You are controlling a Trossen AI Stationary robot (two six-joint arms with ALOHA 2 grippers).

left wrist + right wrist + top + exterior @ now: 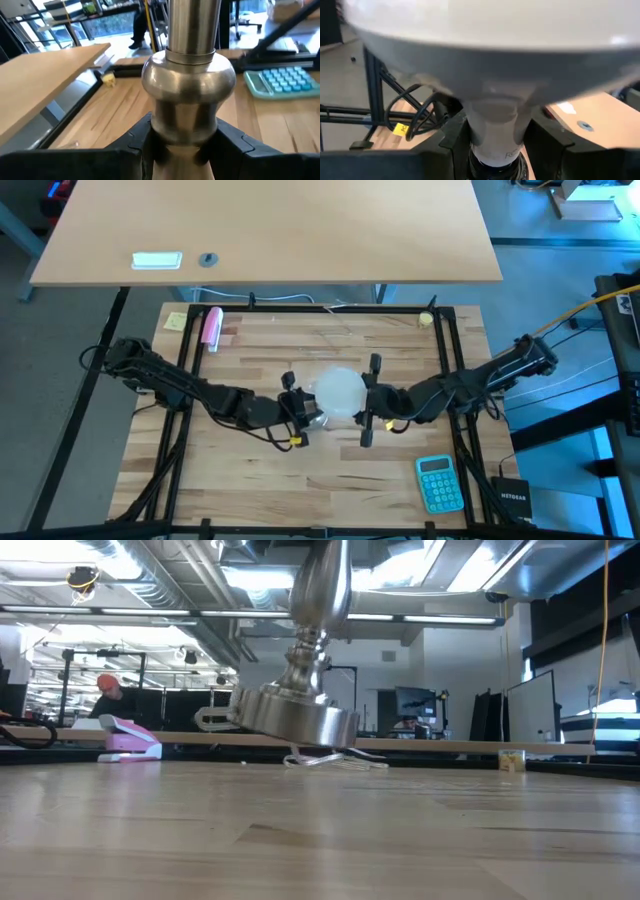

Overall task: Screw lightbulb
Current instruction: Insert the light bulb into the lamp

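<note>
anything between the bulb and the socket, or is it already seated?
Nothing visible in the way. The right gripper is shut on the lightbulb at its neck, which already meets the black socket. The left gripper is clamped on the lamp stand, lifted and tilted off the table.

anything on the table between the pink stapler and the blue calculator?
Yes. In the high view the lightbulb sits between the pink stapler and the blue calculator, with the left gripper and right gripper flanking it.

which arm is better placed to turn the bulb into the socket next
Right, probably. The right gripper is shut on the lightbulb at its narrow neck, so it can twist it. The left gripper is shut on the lamp stand, holding it tilted off the table.
</note>
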